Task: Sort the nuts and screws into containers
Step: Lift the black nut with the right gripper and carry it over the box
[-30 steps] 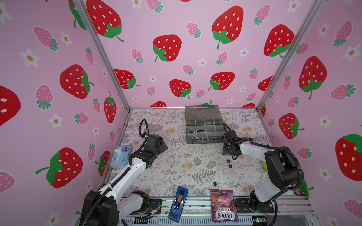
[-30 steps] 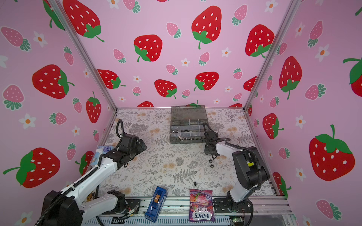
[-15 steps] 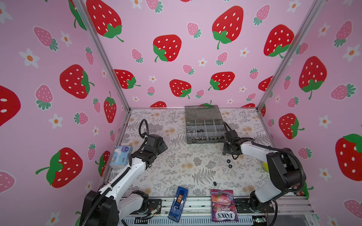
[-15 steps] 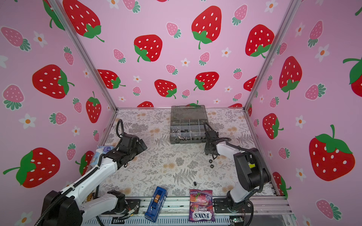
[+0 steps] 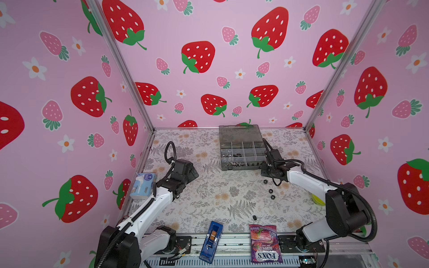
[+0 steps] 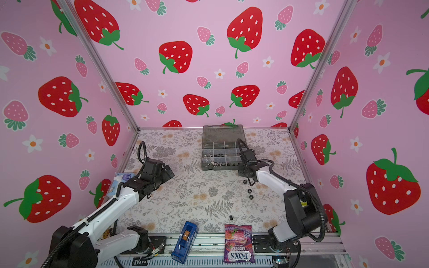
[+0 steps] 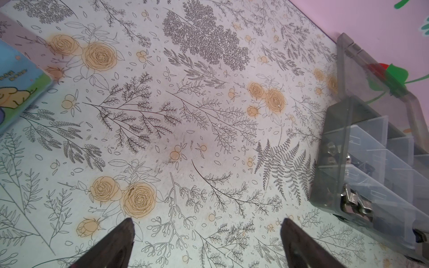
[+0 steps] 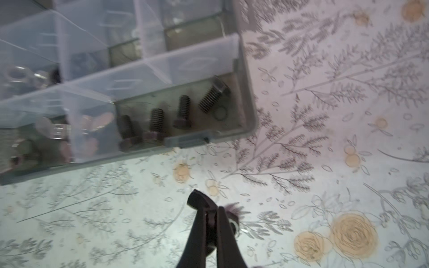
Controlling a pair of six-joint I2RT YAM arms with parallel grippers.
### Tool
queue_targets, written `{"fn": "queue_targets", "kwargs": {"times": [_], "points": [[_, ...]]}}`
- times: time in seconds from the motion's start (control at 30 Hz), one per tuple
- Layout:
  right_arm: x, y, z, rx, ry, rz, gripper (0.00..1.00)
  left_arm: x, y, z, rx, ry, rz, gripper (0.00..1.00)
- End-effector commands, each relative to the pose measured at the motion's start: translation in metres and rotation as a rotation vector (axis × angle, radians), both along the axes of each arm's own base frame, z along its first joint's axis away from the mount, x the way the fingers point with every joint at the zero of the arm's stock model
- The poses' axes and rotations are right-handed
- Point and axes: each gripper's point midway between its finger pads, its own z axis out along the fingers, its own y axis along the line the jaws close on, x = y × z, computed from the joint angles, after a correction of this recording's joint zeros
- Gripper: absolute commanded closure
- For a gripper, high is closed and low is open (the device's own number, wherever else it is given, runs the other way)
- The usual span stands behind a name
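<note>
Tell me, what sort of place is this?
Likely a robot test booth: left arm and right arm mounted on a metal rail, strawberry-print panels walling in the table, an organiser box holding screws.

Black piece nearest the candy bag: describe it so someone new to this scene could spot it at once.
Find the purple candy bag at the table's front edge. Just behind it, on the floral surface, lies one small black piece. It lies alone, while the other loose pieces, black nuts, sit together farther back toward the organiser.
</note>
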Motion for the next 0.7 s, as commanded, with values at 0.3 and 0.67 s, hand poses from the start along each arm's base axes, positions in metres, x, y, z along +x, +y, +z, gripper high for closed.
{"fn": "queue_targets", "kwargs": {"times": [0.3,0.67], "points": [[0.063,0.09,0.035,-0.022,-0.117,0.196,1.0,0.001,0.003,0.004,-0.001,-0.005,0.017,0.01],[0.109,0.139,0.024,-0.014,-0.137,0.268,1.0,0.001,0.002,0.003,-0.002,-0.001,0.013,0.01]]}}
